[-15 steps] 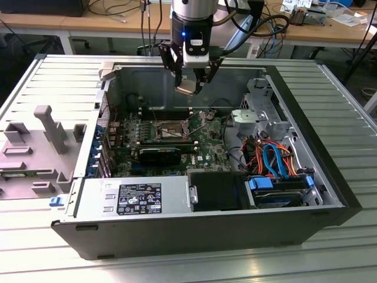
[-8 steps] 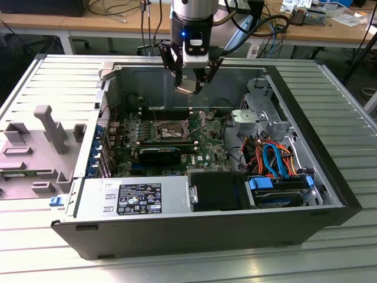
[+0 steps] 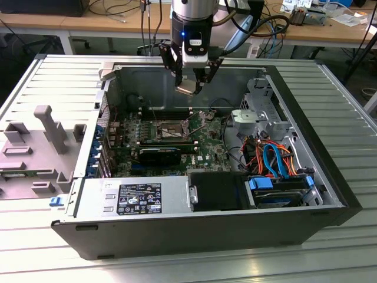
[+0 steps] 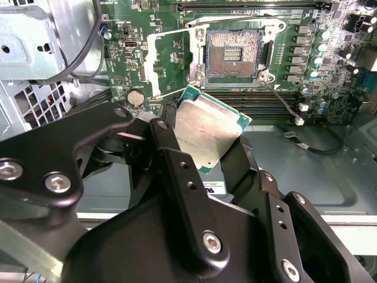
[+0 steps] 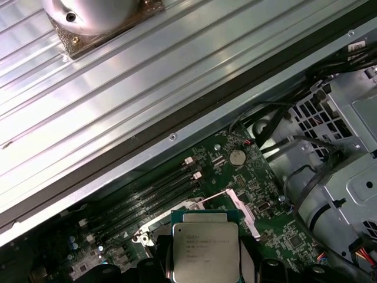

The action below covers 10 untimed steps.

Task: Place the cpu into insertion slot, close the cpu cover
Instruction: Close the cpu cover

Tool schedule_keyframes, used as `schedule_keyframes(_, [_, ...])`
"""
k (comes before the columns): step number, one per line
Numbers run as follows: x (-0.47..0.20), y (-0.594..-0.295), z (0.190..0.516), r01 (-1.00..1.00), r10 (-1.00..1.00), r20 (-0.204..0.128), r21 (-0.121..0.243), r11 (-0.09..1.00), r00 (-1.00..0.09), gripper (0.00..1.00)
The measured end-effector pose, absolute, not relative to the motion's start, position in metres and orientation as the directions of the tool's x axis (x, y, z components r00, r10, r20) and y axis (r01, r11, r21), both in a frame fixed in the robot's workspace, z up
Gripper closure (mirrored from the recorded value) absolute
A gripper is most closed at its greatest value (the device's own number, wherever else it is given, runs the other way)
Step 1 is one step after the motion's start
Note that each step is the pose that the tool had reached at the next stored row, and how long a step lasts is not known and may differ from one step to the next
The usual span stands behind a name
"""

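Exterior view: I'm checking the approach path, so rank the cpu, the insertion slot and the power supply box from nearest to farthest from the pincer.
1. cpu: held in the pincer, high over the case's far side.
2. insertion slot: lower down, mid-case.
3. power supply box: along the near edge, toward the exterior view's left.

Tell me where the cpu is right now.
In the second wrist view, the cpu is clamped in the gripper, in the air above the motherboard, just short of the open insertion slot.
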<state>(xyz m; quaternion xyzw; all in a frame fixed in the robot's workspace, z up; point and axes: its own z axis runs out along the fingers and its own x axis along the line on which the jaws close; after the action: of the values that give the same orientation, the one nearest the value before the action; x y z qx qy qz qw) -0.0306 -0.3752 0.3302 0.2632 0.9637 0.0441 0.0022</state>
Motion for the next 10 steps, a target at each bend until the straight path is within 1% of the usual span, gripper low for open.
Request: schedule_keyframes(10, [-0.0306, -0.3753, 0.3302, 0.517, 0.518, 0.019, 0.086, 0.851, -0.855, 0.45])
